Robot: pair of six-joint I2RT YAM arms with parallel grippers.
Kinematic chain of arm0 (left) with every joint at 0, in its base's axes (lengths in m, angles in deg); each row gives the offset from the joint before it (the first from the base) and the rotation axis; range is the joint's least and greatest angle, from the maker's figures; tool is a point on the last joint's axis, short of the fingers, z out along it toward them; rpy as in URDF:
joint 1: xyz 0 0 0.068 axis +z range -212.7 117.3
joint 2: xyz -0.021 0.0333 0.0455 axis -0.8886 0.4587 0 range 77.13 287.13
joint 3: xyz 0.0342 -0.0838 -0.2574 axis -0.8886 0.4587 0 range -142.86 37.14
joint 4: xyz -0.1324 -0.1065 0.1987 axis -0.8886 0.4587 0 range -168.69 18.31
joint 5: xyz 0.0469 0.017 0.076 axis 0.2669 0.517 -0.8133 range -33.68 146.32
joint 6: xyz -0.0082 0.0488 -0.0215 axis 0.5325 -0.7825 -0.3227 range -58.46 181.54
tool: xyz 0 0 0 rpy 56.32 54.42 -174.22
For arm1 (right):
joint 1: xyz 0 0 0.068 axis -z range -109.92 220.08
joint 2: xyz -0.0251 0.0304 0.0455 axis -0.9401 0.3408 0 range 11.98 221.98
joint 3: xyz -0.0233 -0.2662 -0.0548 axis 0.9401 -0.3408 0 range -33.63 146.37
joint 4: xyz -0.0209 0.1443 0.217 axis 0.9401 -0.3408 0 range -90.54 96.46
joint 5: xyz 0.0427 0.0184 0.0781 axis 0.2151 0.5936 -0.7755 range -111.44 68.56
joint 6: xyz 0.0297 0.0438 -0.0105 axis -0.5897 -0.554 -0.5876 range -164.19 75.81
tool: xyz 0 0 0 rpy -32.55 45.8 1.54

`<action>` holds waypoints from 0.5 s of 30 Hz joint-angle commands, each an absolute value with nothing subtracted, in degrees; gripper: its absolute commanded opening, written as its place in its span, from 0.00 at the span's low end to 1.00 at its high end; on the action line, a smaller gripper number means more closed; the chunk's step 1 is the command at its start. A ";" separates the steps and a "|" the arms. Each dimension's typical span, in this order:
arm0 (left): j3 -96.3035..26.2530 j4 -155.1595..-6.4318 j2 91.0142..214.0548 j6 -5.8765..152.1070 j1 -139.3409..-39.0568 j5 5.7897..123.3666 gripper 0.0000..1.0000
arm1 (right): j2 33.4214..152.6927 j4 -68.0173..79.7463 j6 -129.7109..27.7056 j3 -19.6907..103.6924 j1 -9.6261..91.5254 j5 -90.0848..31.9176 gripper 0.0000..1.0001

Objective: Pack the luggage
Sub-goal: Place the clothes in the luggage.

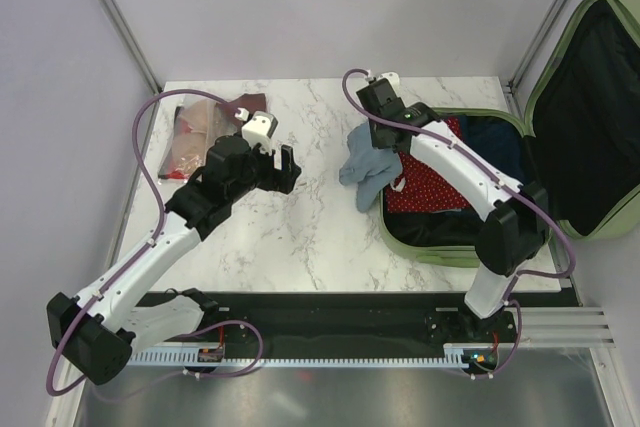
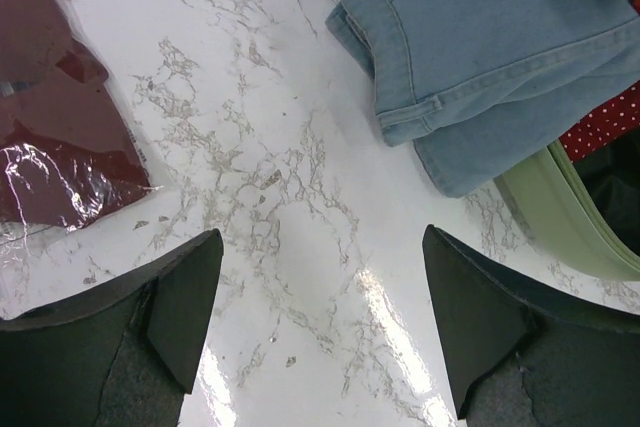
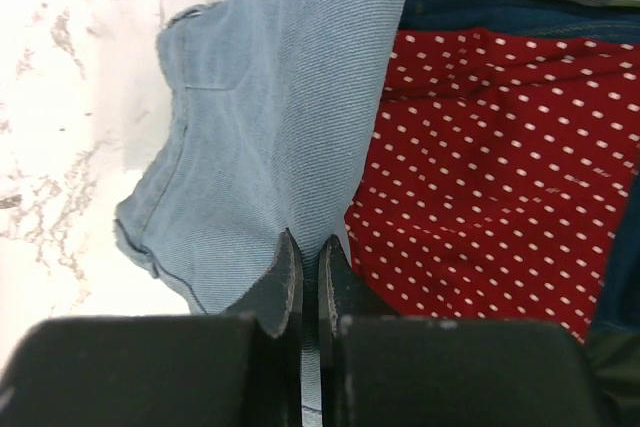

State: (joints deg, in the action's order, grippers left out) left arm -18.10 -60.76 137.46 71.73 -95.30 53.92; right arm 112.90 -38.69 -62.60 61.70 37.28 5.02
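right claw (image 3: 305,247): pressed together, pinching a fold of the blue denim (image 3: 270,97).
blue denim: hangs across the luggage's left rim, part of it over the table (image 1: 300,227).
luggage (image 1: 432,255): lies open at the table's right side; its tray is just rightward of this claw, with red dotted cloth (image 3: 500,147) inside.
left claw (image 2: 322,247): spread, holding nothing, above the table.
nearer arm: right; the carry is probably rightward.

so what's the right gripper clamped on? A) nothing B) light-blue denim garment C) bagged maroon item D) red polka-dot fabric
B: the right gripper is pinched shut on the light-blue denim garment, which drapes across the edge of the luggage.
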 commanded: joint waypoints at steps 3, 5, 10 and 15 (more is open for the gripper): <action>-19.63 -60.67 138.03 71.99 -95.39 54.03 0.88 | 105.50 -40.82 -60.10 61.03 38.08 15.55 0.00; -19.63 -60.76 138.21 71.91 -95.39 54.03 0.88 | 103.75 -40.91 -59.40 60.50 39.31 16.35 0.00; -19.63 -60.76 138.30 71.91 -95.48 54.47 0.88 | 101.36 -41.09 -58.43 60.23 42.65 16.26 0.00; -19.63 -60.68 138.39 71.91 -95.39 54.47 0.88 | 99.52 -41.09 -57.64 59.97 45.11 15.56 0.00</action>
State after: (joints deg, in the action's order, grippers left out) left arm -18.10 -60.71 138.40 71.73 -95.30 53.88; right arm 102.82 -42.07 -59.48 59.60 44.12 11.03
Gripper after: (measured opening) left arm 0.878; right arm 0.034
